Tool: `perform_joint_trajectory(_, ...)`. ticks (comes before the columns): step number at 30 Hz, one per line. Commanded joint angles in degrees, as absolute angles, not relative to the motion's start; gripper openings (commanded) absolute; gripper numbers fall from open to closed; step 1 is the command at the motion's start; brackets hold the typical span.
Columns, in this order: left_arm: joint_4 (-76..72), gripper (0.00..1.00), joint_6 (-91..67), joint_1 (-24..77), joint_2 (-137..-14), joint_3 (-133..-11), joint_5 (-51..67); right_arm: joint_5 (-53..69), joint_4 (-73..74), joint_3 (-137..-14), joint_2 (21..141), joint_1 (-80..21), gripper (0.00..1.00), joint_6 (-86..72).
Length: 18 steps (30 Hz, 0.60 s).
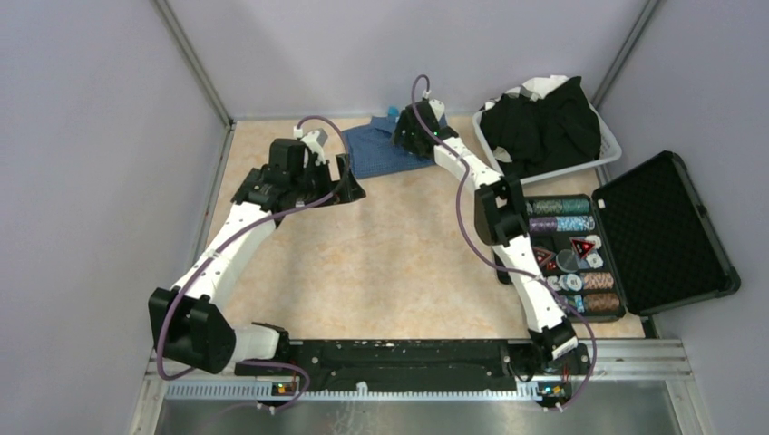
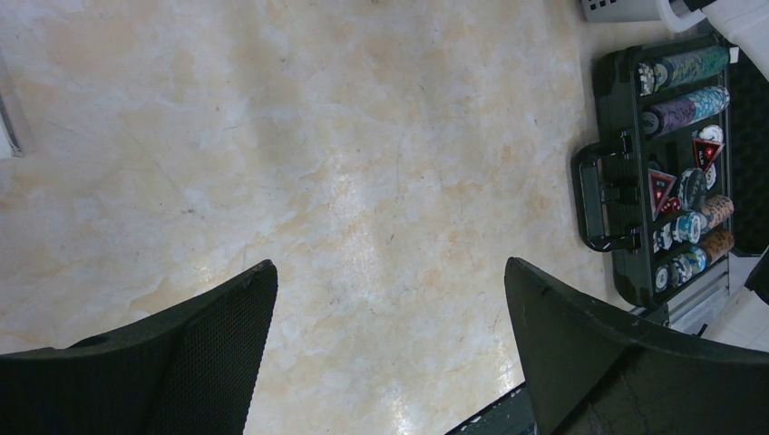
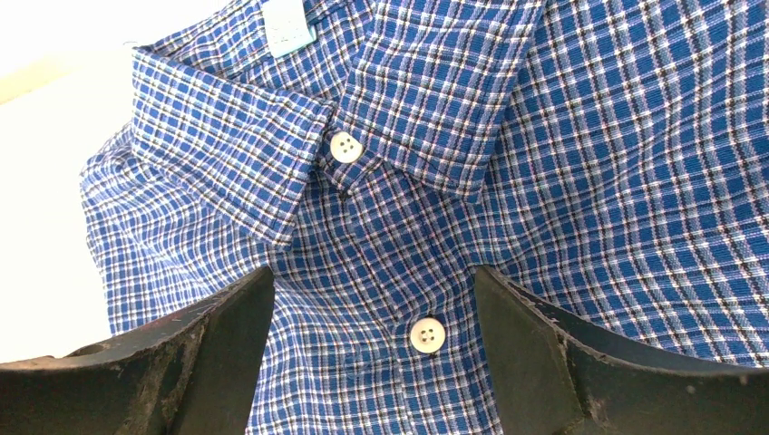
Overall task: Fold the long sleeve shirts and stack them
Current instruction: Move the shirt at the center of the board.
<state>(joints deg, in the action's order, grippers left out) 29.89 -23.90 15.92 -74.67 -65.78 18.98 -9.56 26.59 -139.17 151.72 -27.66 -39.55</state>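
Far forward, right fingers [image 3: 544,362] parted over checked shirt [image 3: 589,136].

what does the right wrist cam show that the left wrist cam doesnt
Only the right wrist view: the blue checked shirt up close, with its collar and two white buttons, one at the collar and one lower down the front.

Only the left wrist view: the bare marbled table, the open black case holding poker chips, and a corner of the white basket.

Shared: each shows its own gripper, right gripper and left gripper, with jaws wide open.
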Motion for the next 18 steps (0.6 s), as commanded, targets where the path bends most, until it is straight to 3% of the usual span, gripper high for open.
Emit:
perform_joint_trajectory(1, 26.04, 0.99, -24.62, 15.73, -76.01, -64.78, 19.17, -9.9, 24.01, -136.61, 150.65, -29.7, 0.8, -44.35)
perform_joint_trajectory(7, 21.9, 0.99, -25.98, 15.65, -83.28, -67.78, 16.54, -7.9, 21.25, -132.4, 142.93, -29.58, 0.82, -43.58)
perform_joint_trajectory(18, 16.36, 0.99, -29.16, 14.63, -110.36, -88.94, 10.63, 2.26, 18.73, -123.58, 133.67, -23.75, 0.87, -36.98)
